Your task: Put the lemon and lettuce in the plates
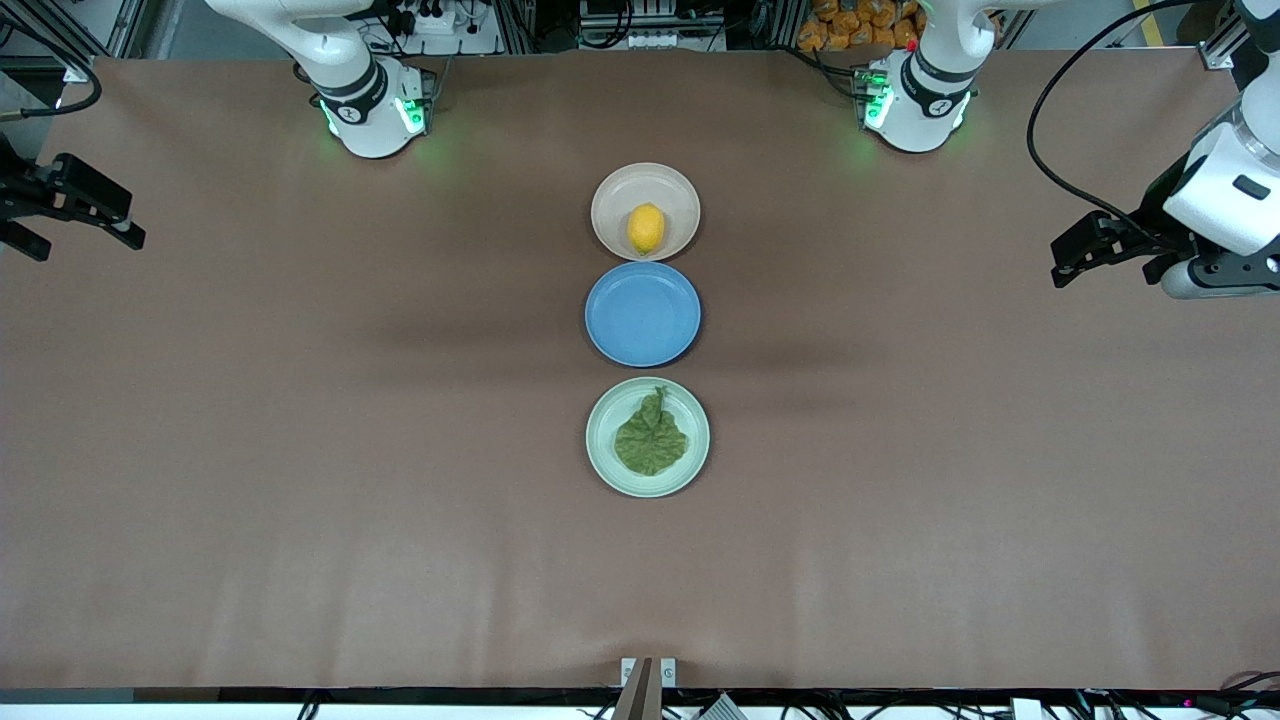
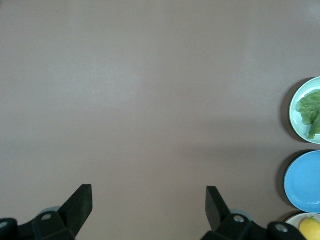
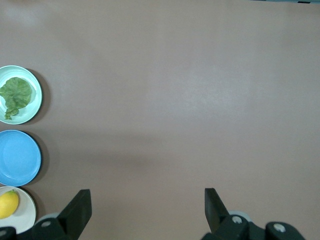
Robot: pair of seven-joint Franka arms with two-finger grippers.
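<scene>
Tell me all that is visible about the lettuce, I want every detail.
The lettuce is one wrinkly dark-green leaf with a pointed tip, looking soft and matte. It lies flat inside the pale mint green plate, touching only that plate. Its tip points toward the blue plate beside it. No gripper is near it.

lemon point(image 1: 646, 228) on beige plate point(image 1: 611, 200), lettuce point(image 1: 651, 437) on mint plate point(image 1: 601, 445)

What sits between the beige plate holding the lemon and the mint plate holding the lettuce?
A round blue plate, with nothing on it, lies between the round beige-pink plate carrying the small yellow lemon and the pale mint-green plate carrying the wrinkly dark-green lettuce leaf, clearest in the front view.
</scene>
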